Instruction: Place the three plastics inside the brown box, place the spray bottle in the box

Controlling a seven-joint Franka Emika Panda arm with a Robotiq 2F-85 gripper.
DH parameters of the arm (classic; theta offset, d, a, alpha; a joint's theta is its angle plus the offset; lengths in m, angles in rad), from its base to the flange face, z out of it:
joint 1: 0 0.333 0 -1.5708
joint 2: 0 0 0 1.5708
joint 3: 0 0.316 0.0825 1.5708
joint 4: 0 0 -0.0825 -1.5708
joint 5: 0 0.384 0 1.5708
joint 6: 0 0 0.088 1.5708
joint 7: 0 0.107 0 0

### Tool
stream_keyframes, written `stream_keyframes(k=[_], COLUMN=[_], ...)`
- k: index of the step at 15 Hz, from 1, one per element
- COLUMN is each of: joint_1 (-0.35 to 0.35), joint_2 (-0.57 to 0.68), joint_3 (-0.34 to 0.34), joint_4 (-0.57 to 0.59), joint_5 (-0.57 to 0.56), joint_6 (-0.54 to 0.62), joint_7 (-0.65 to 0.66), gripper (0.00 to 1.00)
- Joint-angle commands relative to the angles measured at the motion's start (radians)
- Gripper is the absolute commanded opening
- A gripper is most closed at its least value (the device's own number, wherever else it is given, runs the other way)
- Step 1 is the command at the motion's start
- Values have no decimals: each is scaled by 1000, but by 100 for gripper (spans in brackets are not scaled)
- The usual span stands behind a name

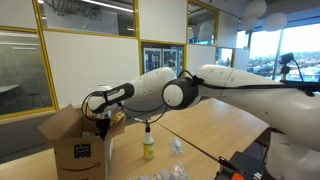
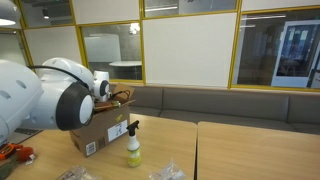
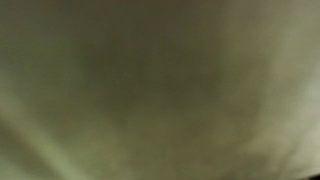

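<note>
Hand (image 1: pixel 108 120) at brown box (image 1: pixel 75 150) (bottle (image 1: pixel 148 146) beside)

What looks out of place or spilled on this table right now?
Nothing spilled or broken. The spray bottle stands upright beside the open box, and crinkled plastic bags lie loose on the table. Only the wrist view is odd: a plain blur.
</note>
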Motion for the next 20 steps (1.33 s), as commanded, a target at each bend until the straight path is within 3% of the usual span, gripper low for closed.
stream_keyframes(k=[1,10,20], joint_1=[2,-22,-110], joint_2=[15,-43,-303], joint_3=[-43,-124,-258], joint_4=[51,44,10], joint_5=[-41,-70,-82], joint_6=[-57,-39,-12], joint_7=[-6,21,153], gripper=[100,100,100])
